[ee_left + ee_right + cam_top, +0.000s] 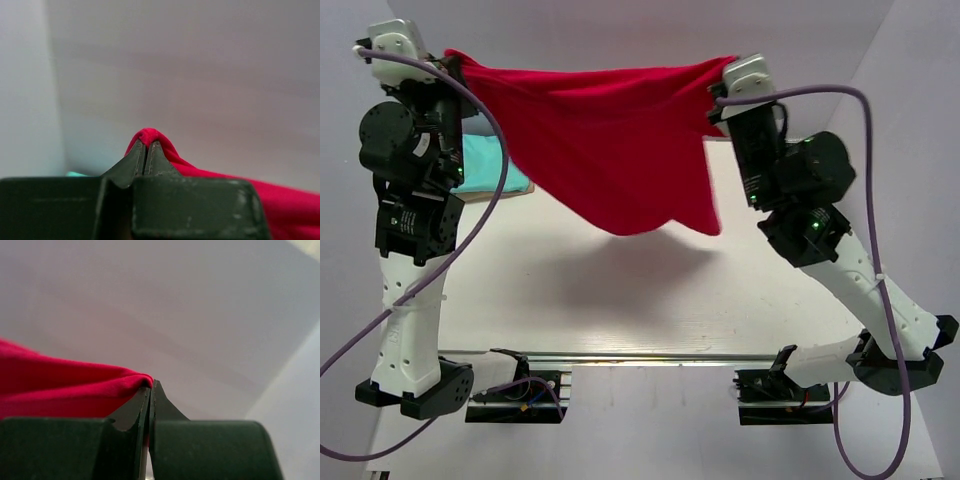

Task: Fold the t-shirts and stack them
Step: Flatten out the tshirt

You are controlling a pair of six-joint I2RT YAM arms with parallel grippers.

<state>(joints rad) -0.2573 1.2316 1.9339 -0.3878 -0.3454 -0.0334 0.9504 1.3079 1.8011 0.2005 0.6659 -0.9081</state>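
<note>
The red t-shirt hangs stretched in the air between both arms, high above the table, its lower edge sagging in the middle. My left gripper is shut on its left corner; the cloth bulges over the tips in the left wrist view. My right gripper is shut on its right corner, and the red cloth runs off to the left in the right wrist view. The folded teal t-shirt lies on the table at the far left, partly hidden behind my left arm.
The white table spreads under the hanging shirt. A metal rail runs along the near edge between the arm bases. Purple cables loop beside each arm. Walls close in behind and at the sides.
</note>
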